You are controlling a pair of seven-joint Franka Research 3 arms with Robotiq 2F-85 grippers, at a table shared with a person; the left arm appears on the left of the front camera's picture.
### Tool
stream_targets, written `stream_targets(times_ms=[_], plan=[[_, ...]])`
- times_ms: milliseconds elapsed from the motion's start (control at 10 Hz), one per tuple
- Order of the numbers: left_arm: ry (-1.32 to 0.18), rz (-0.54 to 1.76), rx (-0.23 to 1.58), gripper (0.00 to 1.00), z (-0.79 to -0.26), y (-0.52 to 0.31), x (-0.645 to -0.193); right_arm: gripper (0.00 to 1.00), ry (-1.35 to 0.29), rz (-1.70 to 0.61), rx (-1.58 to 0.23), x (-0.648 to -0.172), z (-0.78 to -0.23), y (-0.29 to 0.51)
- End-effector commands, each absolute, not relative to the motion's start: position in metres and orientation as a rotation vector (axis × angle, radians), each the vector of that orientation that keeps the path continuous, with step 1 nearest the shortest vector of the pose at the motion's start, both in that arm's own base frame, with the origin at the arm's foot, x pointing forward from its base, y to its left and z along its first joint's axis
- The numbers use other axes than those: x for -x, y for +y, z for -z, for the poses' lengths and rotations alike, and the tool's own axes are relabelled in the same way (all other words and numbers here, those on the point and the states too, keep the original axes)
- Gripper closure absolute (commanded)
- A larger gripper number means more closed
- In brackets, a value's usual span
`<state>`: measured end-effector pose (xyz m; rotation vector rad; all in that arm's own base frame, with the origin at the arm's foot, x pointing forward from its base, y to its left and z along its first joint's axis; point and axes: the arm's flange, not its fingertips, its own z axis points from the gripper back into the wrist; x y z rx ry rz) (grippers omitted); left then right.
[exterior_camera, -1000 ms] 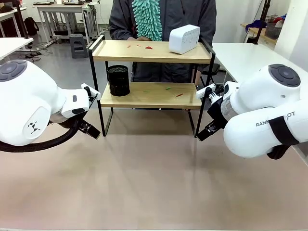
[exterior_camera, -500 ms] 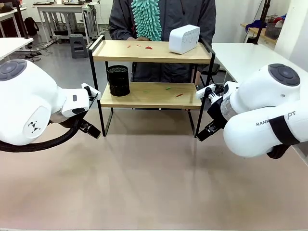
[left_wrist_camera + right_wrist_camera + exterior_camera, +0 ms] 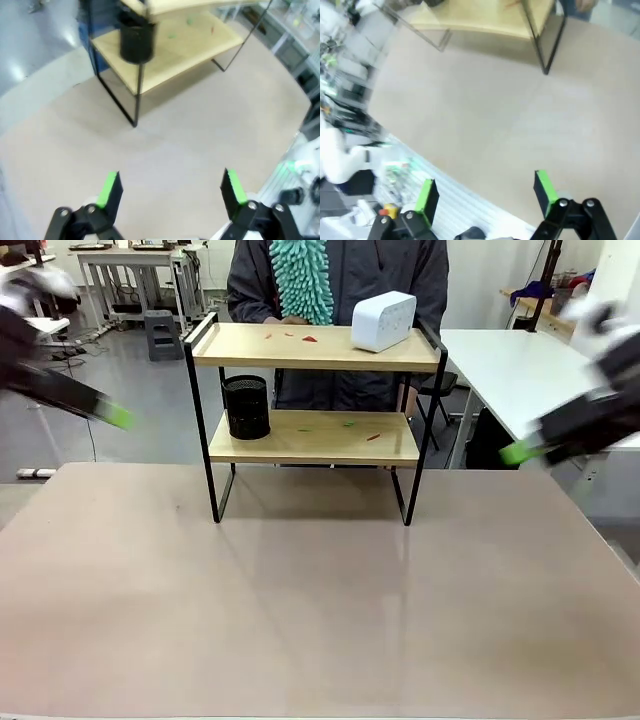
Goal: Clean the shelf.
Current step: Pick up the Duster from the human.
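The shelf [image 3: 240, 346] stands at the middle of the table's far edge, its four thin black legs on the tabletop. It has two pale, smooth wooden boards in a slim black metal frame with raised end rails. Small red scraps [image 3: 309, 339] lie on the top board, and red and green scraps [image 3: 372, 437] on the lower one. A rounded white box [image 3: 383, 321] sits tilted at the top board's right end. A black mesh cup [image 3: 246, 407], cylindrical and upright, sits at the lower board's left end. Behind the shelf a person holds a teal chenille duster [image 3: 303, 278], shaggy and soft, hanging just above the top board.

The table [image 3: 300, 620] has a matte beige surface with nothing between shelf and near edge. The left gripper [image 3: 170, 189] hangs high over the table's left side, jaws spread wide and empty. The right gripper [image 3: 485, 194] hangs over the right side, equally wide, holding nothing. Both are blurred in the front view.

Cleaning looks barely begun, since the scraps are all in place. To do it well, each board should be swept lengthwise towards one open side. The box and cup probably need lifting or going around, because the light scraps could lodge against them or the end rails. The cup's mesh is stiff enough for a pinch across the rim. The box is broad and slick, so it wants a square, centred grip.
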<state>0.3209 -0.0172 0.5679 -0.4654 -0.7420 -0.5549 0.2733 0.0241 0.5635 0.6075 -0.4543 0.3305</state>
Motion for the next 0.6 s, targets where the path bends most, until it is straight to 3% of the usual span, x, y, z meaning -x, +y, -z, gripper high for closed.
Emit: stream_targets(times_ms=[0,200,400,500], plan=[[-0.794,0.37,0.688,0.0,-0.493,0.105,-0.261,0.0,-0.544,0.021,-0.886,-0.258,-0.535,-0.108],[-0.903,0.17,0.987,0.0,-0.423,0.167,-0.259,0.0,-0.594,0.261,-1.034,-0.249,-0.476,-0.168],[-0.976,0.002,1.151,0.0,-0.36,0.185,-0.259,0.0,-0.527,0.403,-0.959,-0.264,-0.43,-0.174],[-0.9,-0.114,1.148,0.0,-0.35,0.178,-0.273,0.0,-0.503,0.442,-0.775,-0.285,-0.415,-0.153]])
